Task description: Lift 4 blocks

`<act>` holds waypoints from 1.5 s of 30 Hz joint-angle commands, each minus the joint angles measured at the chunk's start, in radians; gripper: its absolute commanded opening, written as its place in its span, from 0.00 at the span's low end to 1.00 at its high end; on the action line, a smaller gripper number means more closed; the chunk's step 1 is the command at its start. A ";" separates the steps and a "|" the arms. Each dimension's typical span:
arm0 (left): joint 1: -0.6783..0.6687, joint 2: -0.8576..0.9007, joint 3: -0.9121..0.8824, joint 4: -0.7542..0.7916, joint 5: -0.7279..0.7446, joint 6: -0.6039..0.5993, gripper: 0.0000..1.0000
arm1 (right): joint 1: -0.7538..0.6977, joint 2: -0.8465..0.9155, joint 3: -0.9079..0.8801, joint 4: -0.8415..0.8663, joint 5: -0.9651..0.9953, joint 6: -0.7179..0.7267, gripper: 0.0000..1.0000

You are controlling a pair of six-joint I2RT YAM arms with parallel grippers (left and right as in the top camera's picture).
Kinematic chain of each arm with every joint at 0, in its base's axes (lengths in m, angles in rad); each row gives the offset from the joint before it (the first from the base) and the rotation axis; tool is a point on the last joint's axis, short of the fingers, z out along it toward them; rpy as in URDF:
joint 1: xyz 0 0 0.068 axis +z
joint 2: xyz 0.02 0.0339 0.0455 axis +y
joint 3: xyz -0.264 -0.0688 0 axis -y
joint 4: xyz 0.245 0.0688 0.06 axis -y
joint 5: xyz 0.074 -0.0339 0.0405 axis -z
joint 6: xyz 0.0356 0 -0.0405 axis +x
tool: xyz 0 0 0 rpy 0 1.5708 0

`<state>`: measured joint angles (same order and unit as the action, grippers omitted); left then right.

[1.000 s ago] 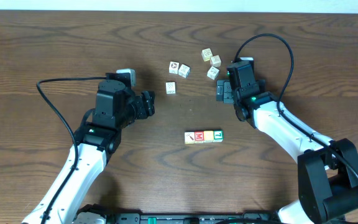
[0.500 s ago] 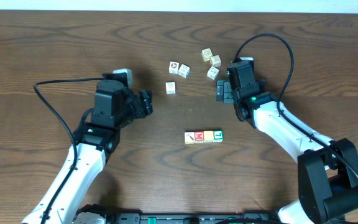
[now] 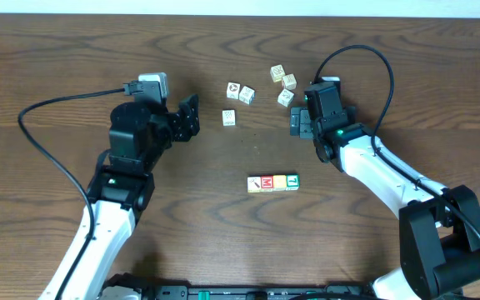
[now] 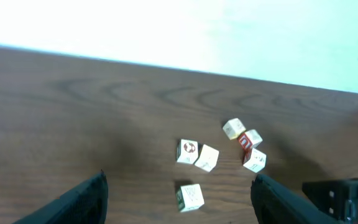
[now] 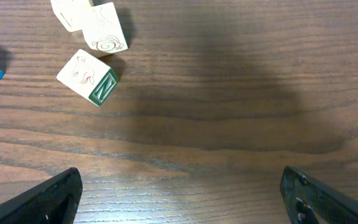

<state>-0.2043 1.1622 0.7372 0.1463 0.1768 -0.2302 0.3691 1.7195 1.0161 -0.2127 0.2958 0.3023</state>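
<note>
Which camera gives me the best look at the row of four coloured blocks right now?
Overhead. It shows the row of four blocks whole, lying in the open with nothing covering it. Both wrist views show only the scattered cubes farther up the table. The row is outside both their frames.

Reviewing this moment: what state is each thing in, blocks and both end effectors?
left end effector: open, empty
right end effector: open, empty
row of four blocks: side by side on the table, not lifted
loose cubes: scattered on the table, none gripped
</note>
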 commanded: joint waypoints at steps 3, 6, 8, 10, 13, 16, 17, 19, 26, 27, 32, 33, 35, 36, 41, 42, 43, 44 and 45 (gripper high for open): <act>-0.006 -0.227 -0.039 -0.032 -0.050 0.137 0.74 | -0.003 0.001 0.006 -0.002 0.013 -0.004 0.99; -0.008 -0.366 -0.104 -0.040 -0.096 0.160 0.74 | -0.003 0.001 0.006 -0.002 0.013 -0.004 0.99; -0.014 -0.458 -0.159 -0.039 -0.127 0.179 0.74 | -0.003 0.001 0.006 -0.002 0.013 -0.004 0.99; -0.020 -0.557 -0.231 -0.022 -0.150 0.194 0.75 | -0.003 0.001 0.006 -0.002 0.013 -0.004 0.99; -0.020 -0.665 -0.335 0.040 -0.153 0.193 0.75 | -0.003 0.001 0.006 -0.002 0.013 -0.004 0.99; -0.020 -0.754 -0.448 0.128 -0.151 0.192 0.75 | -0.003 0.001 0.006 -0.002 0.013 -0.004 0.99; -0.020 -0.774 -0.477 0.154 -0.151 0.192 0.75 | -0.003 0.001 0.006 -0.002 0.013 -0.004 0.99; -0.019 -0.813 -0.532 0.194 -0.153 0.193 0.75 | -0.003 0.001 0.006 -0.002 0.013 -0.004 0.99; 0.014 -0.909 -0.648 0.200 -0.174 0.193 0.75 | -0.003 0.001 0.006 -0.002 0.013 -0.004 0.99; 0.019 -0.924 -0.661 0.199 -0.175 0.193 0.75 | -0.003 0.001 0.006 -0.002 0.013 -0.004 0.99; 0.058 -1.018 -0.730 0.187 -0.175 0.192 0.75 | -0.003 0.001 0.006 -0.002 0.013 -0.004 0.99; 0.064 -1.035 -0.733 0.168 -0.175 0.188 0.75 | -0.003 0.001 0.006 -0.002 0.013 -0.004 0.99; 0.078 -1.059 -0.733 0.131 -0.178 0.188 0.75 | -0.003 0.001 0.006 -0.002 0.013 -0.004 0.99; 0.085 -1.069 -0.733 0.117 -0.179 0.188 0.75 | -0.003 0.001 0.006 -0.002 0.013 -0.004 0.99; 0.093 -1.127 -0.733 0.014 -0.220 0.188 0.75 | -0.003 0.001 0.006 -0.002 0.013 -0.004 0.99; 0.093 -1.138 -0.733 -0.010 -0.225 0.188 0.75 | -0.003 0.001 0.006 -0.002 0.013 -0.004 0.99; 0.095 -1.147 -0.733 -0.031 -0.230 0.188 0.75 | -0.003 0.001 0.006 -0.002 0.013 -0.004 0.99; 0.099 -1.154 -0.733 -0.055 -0.230 0.186 0.75 | -0.003 0.001 0.006 -0.002 0.013 -0.004 0.99; 0.104 -1.157 -0.733 -0.068 -0.230 0.184 0.75 | -0.003 0.001 0.006 -0.002 0.013 -0.004 0.99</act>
<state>-0.1154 0.0277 0.0074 0.0994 -0.0265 -0.0513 0.3691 1.7195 1.0161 -0.2127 0.2958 0.3023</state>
